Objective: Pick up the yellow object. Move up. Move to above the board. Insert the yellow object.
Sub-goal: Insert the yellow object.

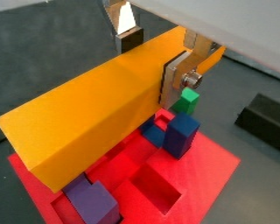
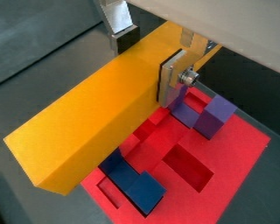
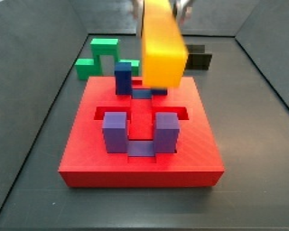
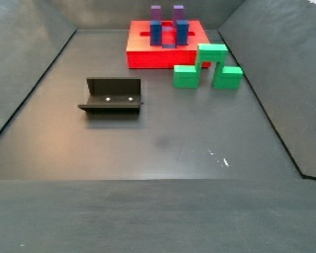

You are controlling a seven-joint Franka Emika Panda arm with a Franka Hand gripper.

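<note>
The yellow object [image 1: 84, 122] [image 2: 95, 114] is a long yellow-orange bar, and my gripper [image 1: 152, 61] [image 2: 149, 59] is shut on it near its middle. In a side view the yellow object [image 3: 163, 50] hangs from the gripper [image 3: 162, 7] over the far half of the board [image 3: 141, 162]. The board [image 1: 206, 162] [image 2: 241, 153] is a flat red square with recessed slots and lies right under the bar. Purple-blue posts [image 3: 115, 131] [image 1: 184, 136] [image 2: 215, 114] stand on it. In the side view from farther off the board [image 4: 141, 54] shows, but the gripper and bar are out of frame.
Green stepped blocks [image 3: 101, 54] [image 4: 207, 64] lie beside the board. A black block [image 3: 199, 59] [image 1: 265, 118] sits behind it. The fixture [image 4: 112, 96] stands on the dark floor away from the board. Grey walls enclose the floor.
</note>
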